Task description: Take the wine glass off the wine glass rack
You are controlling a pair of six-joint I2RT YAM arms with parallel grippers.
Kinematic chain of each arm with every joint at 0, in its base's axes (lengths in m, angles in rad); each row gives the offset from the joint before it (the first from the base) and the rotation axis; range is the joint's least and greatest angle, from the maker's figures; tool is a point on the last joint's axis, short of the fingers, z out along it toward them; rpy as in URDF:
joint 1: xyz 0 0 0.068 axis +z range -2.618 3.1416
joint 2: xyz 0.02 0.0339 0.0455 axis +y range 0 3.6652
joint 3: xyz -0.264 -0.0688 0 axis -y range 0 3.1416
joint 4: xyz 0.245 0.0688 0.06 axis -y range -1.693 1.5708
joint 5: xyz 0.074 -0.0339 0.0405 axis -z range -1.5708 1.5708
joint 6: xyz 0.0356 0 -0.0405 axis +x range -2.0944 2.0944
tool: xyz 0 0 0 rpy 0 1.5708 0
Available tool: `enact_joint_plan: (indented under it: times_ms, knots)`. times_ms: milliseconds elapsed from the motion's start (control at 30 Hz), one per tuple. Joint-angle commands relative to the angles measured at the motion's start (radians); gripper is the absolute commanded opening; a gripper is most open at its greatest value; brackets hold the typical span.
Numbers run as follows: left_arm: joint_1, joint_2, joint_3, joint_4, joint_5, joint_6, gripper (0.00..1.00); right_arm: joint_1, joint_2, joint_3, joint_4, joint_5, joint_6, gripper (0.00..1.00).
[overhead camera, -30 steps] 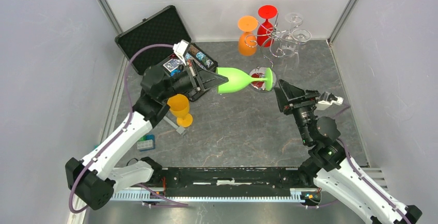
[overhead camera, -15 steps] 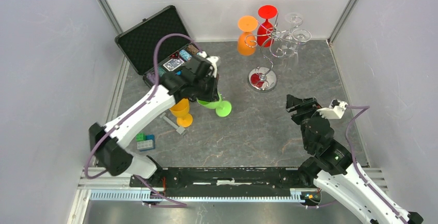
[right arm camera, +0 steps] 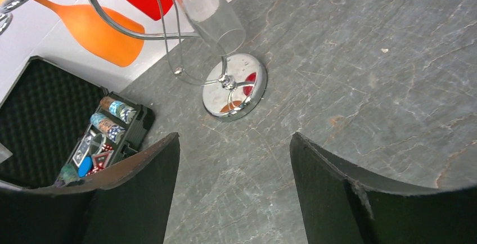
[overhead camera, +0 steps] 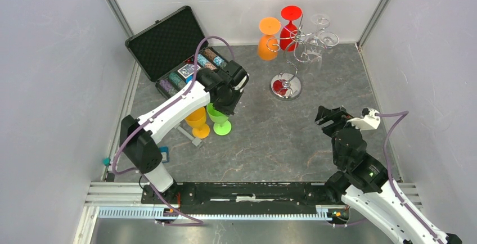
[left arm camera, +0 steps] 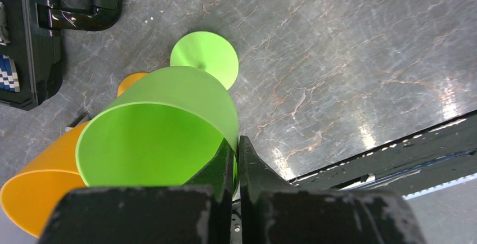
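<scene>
The chrome wine glass rack (overhead camera: 286, 85) stands at the back with its round base on the table; it also shows in the right wrist view (right arm camera: 235, 85). An orange glass (overhead camera: 269, 39), a red glass (overhead camera: 289, 27) and clear glasses (overhead camera: 323, 36) hang from its arms. My left gripper (overhead camera: 225, 106) is shut on the rim of a green wine glass (overhead camera: 218, 117), one finger inside the bowl (left arm camera: 163, 120). The glass is upright, with its foot down at the table. My right gripper (overhead camera: 329, 114) is open and empty, short of the rack.
A yellow-orange glass (overhead camera: 197, 119) stands right beside the green one on its left. An open black case (overhead camera: 169, 39) with small items lies at the back left. Metal frame posts and grey walls bound the table.
My left arm carried the green glass from being held sideways in the air near the rack to upright beside the yellow-orange glass. My right arm drew back from the rack toward the near side.
</scene>
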Motion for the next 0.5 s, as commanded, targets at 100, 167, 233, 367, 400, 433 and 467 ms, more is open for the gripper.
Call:
enact_joint_plan:
  times_ms: [100, 167, 233, 367, 400, 433, 467]
  knots:
    - [-0.003, 0.047, 0.048, -0.015, -0.004, 0.068, 0.02, 0.003, 0.04, 0.056, -0.004, 0.045, -0.081, 0.78]
    - [-0.003, 0.045, 0.042, -0.01, 0.0, 0.066, 0.05, 0.003, 0.058, 0.071, -0.008, 0.023, -0.107, 0.82]
    - [-0.003, 0.039, 0.034, -0.01, -0.008, 0.063, 0.11, 0.003, 0.066, 0.09, -0.009, -0.001, -0.118, 0.84]
    - [-0.003, 0.008, 0.019, 0.003, 0.0, 0.061, 0.29, 0.003, 0.08, 0.113, -0.006, -0.029, -0.143, 0.87]
    - [-0.003, -0.005, 0.018, 0.008, 0.001, 0.063, 0.34, 0.003, 0.083, 0.119, -0.006, -0.037, -0.15, 0.88]
    - [-0.003, -0.016, 0.018, 0.012, 0.002, 0.064, 0.41, 0.003, 0.088, 0.124, -0.003, -0.045, -0.157, 0.89]
    - [-0.003, -0.031, 0.017, 0.019, 0.006, 0.067, 0.47, 0.003, 0.092, 0.128, 0.003, -0.065, -0.176, 0.91]
